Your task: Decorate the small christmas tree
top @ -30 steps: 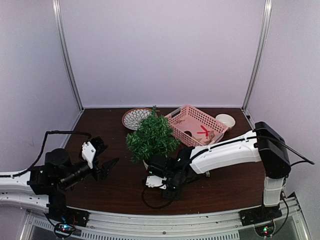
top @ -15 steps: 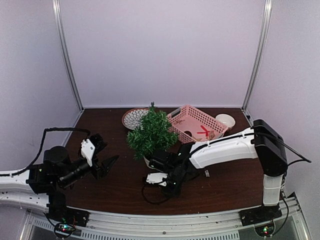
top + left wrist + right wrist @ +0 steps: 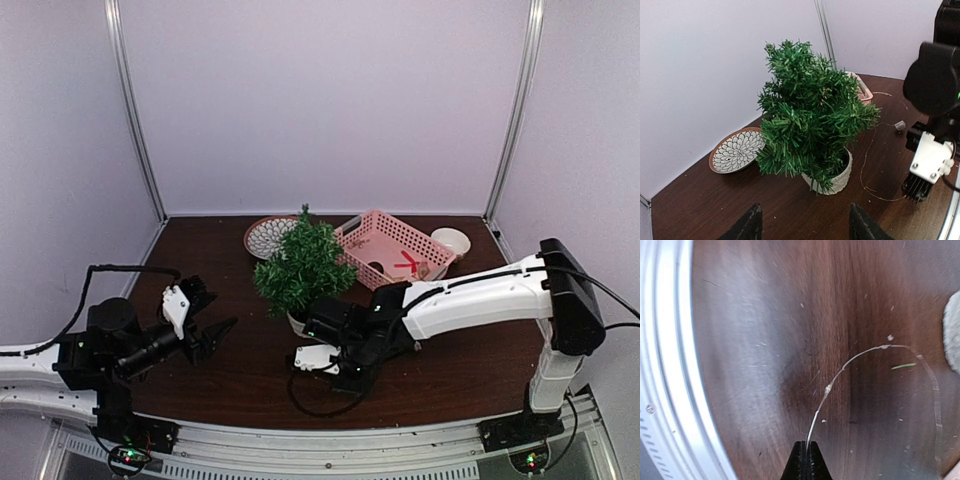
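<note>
My left gripper (image 3: 806, 225) is held high at the left, jaws apart and empty, facing the tree. The small christmas tree (image 3: 300, 265) stands upright mid-table in a ribbed whitish pot (image 3: 832, 180). It is a cone of bristly dark-green needles with a vertical axis. My right gripper (image 3: 806, 460) is just in front of the pot, on the nearer arm, and is pinched together on a wire (image 3: 840, 375). The wire is fine, pale and beaded, curving over the dark wooden table (image 3: 200, 260). The tree lies behind and above this grip, so I judge the wire must rise toward it.
</note>
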Robot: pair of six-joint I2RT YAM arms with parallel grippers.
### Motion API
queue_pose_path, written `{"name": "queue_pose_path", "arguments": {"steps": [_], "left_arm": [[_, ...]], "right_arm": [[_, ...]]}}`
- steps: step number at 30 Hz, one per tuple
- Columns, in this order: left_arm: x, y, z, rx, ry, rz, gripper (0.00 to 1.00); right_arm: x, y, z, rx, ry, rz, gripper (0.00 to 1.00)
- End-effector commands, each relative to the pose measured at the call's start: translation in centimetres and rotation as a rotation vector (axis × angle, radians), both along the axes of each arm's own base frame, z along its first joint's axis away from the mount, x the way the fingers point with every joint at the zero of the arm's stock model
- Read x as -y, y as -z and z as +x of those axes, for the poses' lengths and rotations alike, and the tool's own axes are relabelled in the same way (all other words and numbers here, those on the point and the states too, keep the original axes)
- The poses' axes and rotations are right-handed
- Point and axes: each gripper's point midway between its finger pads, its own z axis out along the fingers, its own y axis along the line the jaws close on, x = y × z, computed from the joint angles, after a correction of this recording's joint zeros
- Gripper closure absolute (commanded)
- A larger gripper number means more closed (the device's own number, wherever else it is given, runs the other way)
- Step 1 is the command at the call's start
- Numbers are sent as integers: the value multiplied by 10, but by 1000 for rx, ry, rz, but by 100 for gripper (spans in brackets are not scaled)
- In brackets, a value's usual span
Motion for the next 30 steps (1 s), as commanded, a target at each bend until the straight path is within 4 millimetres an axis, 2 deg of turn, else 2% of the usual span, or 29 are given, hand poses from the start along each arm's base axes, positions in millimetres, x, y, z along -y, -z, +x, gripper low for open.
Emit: {"name": "queue_pose_path", "arguments": {"steps": [1, 6, 17, 20, 30], "left_arm": [[6, -1, -10, 13, 70, -19, 40], [21, 11, -21, 9, 174, 38, 37], [70, 19, -60, 24, 485, 92, 33], [79, 14, -68, 51, 535, 96, 33], [107, -7, -75, 117, 623, 98, 34]], "right_arm": [[-2, -41, 0, 97, -56, 80, 100], [-11, -73, -9, 132, -135, 149, 100], [-33, -140, -20, 185, -238, 308, 100], [-37, -151, -23, 185, -251, 340, 100], [-47, -172, -36, 166, -298, 409, 100]]}}
